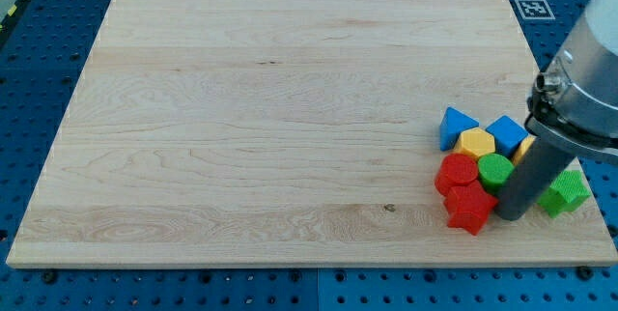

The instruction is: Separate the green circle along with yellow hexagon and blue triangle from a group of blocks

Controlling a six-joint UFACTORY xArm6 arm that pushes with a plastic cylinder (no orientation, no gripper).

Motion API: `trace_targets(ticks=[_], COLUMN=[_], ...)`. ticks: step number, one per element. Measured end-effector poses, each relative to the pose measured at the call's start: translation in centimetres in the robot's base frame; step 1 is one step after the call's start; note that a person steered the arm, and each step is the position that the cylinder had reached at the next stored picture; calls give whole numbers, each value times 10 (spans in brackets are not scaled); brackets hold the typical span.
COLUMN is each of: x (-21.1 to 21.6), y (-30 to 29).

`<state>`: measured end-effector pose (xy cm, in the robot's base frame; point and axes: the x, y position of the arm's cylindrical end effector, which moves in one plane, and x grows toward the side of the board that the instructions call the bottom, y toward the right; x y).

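Note:
The blocks lie bunched at the view's lower right on the wooden board [241, 108]. The blue triangle [456, 126] is at the group's upper left. The yellow hexagon [476, 143] touches it on the right. The green circle [494, 170] sits just below the hexagon, in the group's middle. My tip [509, 216] rests on the board just below and right of the green circle, beside the red star [469, 208]. The rod hides part of the group.
A red circle [456, 172] lies left of the green circle. A blue block [506, 133] is right of the hexagon. A yellow block [524, 147] peeks out behind the rod. A green star [566, 191] lies right of the rod, near the board's right edge.

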<state>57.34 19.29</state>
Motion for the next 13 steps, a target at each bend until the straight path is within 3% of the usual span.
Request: trace_targets(ticks=[6,13], x=[-87,-61], y=[-14,34])
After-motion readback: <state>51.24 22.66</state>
